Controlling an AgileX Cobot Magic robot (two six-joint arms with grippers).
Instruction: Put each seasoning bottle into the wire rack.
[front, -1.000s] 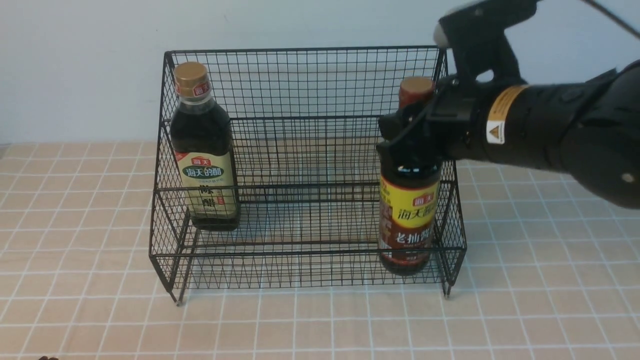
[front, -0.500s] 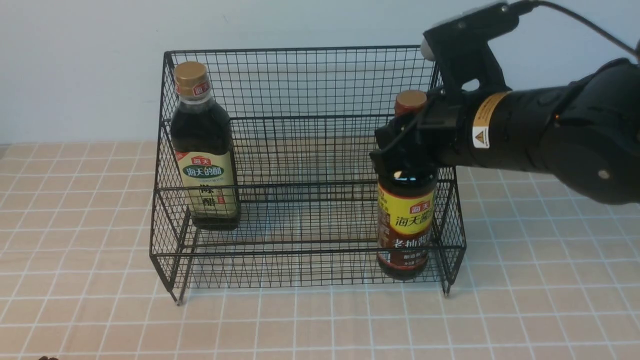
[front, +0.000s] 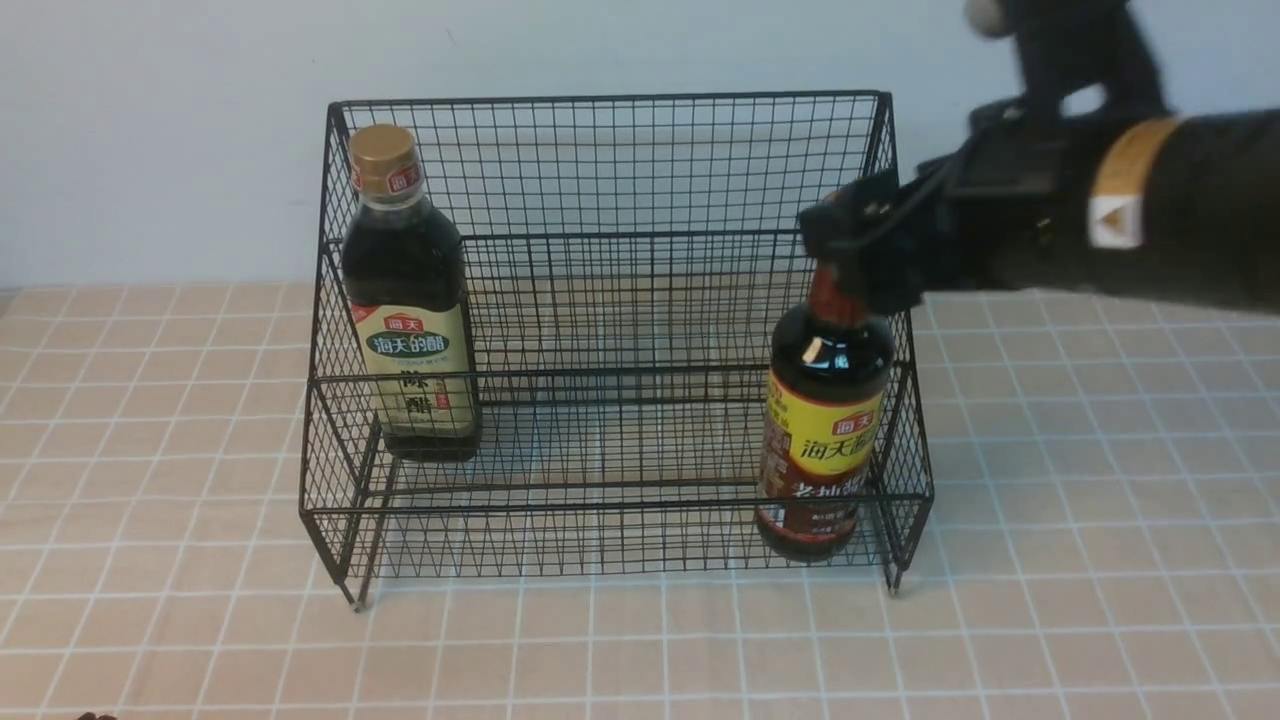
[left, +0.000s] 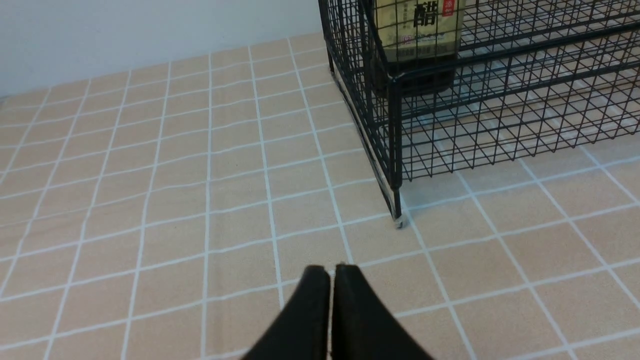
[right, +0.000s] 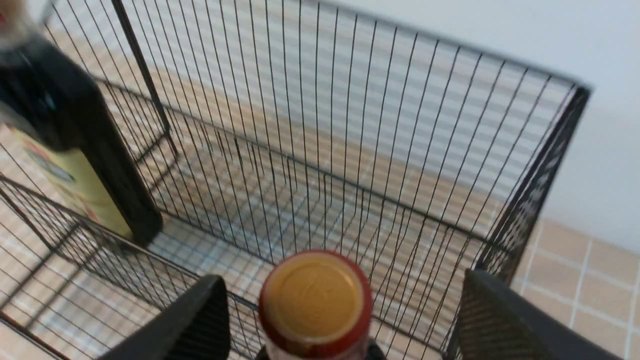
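With my right gripper (right: 340, 320) standing wide apart around the cap of the round bottle (front: 822, 430), I am gripping nothing: in the right wrist view both fingers (right: 200, 315) are showing clear gaps on either side of the cap. My left gripper (left: 331, 300) is sitting pressed together and empty, low over the tiled table (front: 150, 620), near the rack's front left corner.

The round bottle is standing upright on the lower tier at the right end of the wire rack (front: 610, 170). The squarish bottle (front: 405, 300) is standing upright at the left end; through the mesh it seems to be sitting on the upper step, though I am not sure of the tier.

I am judging the task all but done: both bottles are sitting inside, leaving only my right arm to clear.

Counting: two bottles, one rack, two grippers.
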